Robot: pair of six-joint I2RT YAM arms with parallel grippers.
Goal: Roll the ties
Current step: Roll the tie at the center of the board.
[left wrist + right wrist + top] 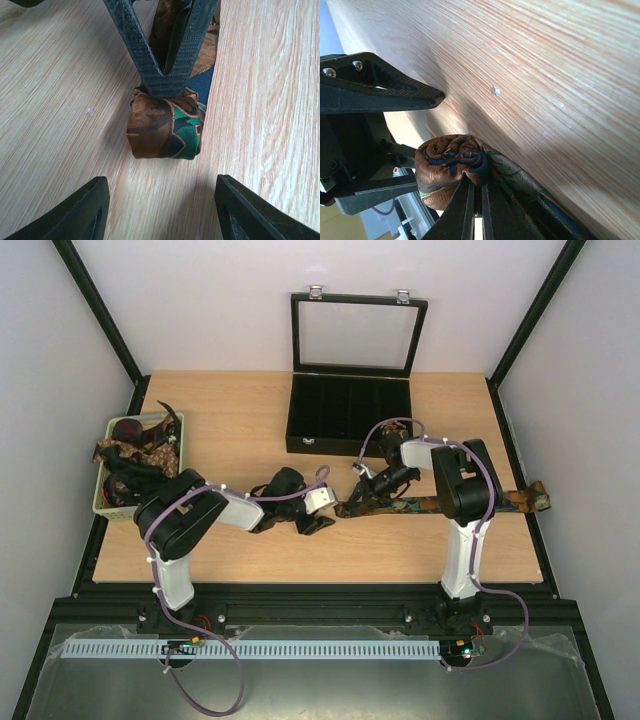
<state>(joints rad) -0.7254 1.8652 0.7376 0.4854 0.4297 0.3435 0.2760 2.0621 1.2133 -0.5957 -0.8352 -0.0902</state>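
One tie point(440, 502), brown with green and blue, lies across the table to the right. Its left end is wound into a small roll point(165, 127), which also shows in the right wrist view point(447, 167). My right gripper point(479, 200) is shut on the roll, its fingers point(167, 75) pinching the roll's core from above. My left gripper point(162, 215) is open and empty, its fingertips point(80, 215) apart on either side just short of the roll. In the top view the left gripper point(328, 514) and the right gripper point(355, 498) meet at the tie's left end. More ties point(135, 455) lie heaped in the basket.
A pale green basket point(100, 502) stands at the left table edge. A black compartmented box point(350, 415) with its glass lid raised stands at the back centre. The tie's far end point(538, 498) reaches the right table edge.
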